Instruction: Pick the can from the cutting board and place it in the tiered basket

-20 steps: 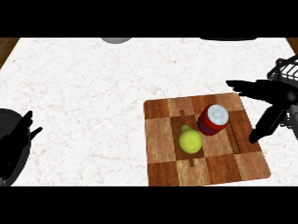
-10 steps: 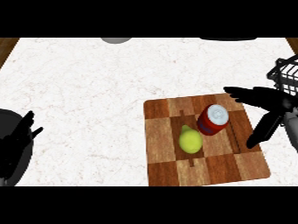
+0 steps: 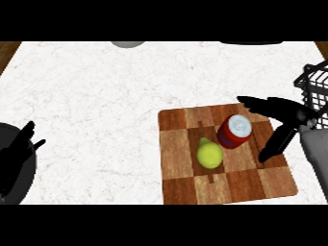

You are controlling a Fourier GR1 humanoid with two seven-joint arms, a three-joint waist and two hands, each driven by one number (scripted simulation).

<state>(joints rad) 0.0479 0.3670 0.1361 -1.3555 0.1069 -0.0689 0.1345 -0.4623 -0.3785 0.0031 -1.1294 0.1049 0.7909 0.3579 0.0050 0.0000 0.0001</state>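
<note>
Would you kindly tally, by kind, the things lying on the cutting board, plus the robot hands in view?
can: 1
fruit: 1
robot hand: 2, the left robot hand and the right robot hand
Total: 4

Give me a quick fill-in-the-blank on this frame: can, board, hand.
1. The can on the cutting board has a ____ body.
2. The robot's ____ hand is next to the can.
3. That hand's fingers are ____, holding nothing.
4. The tiered basket shows at the view's ____ edge.

Missing words: red; right; open; right.
</note>
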